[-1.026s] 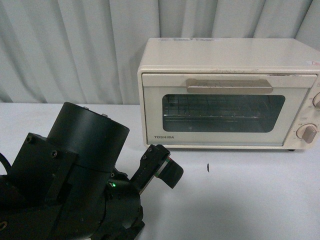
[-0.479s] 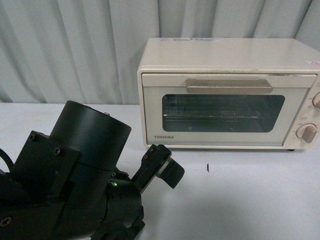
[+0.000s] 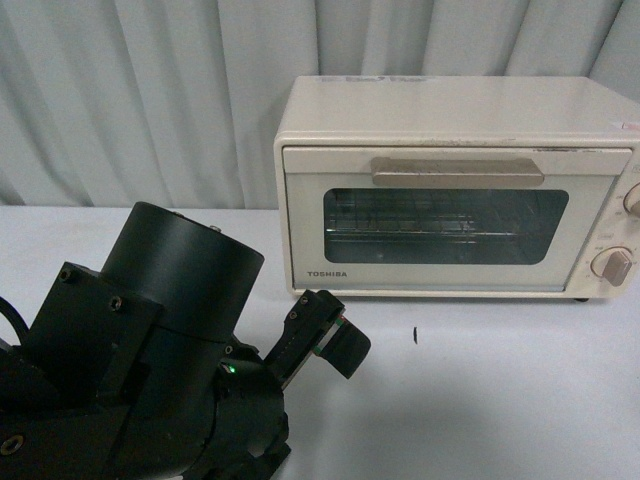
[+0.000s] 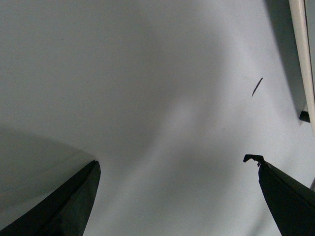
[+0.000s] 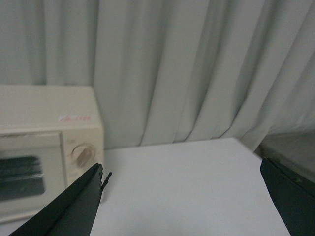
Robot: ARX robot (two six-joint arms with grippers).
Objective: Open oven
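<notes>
The oven (image 3: 455, 185) is set at the back of the table (image 3: 520, 400), door shut, with a curtain (image 3: 150, 100) behind it and a small dark mark (image 3: 415, 335) just before it. In front of the oven, the left gripper (image 4: 174, 162) is held wide open and empty, low over the table. The right gripper (image 5: 182, 166) is spread wide, nothing held, off the oven's knob end.

Pale curtain behind a white table.
A grey-white curtain (image 3: 150, 100) hangs in soft vertical folds across the whole back of the scene and meets the far edge of the table (image 3: 500, 400). The table top is smooth and pale, with one small dark mark (image 3: 415, 335) on it. The light is soft and even, casting only faint shadows. In the right wrist view, a darker grey strip (image 5: 290, 147) shows past the table's corner.
</notes>
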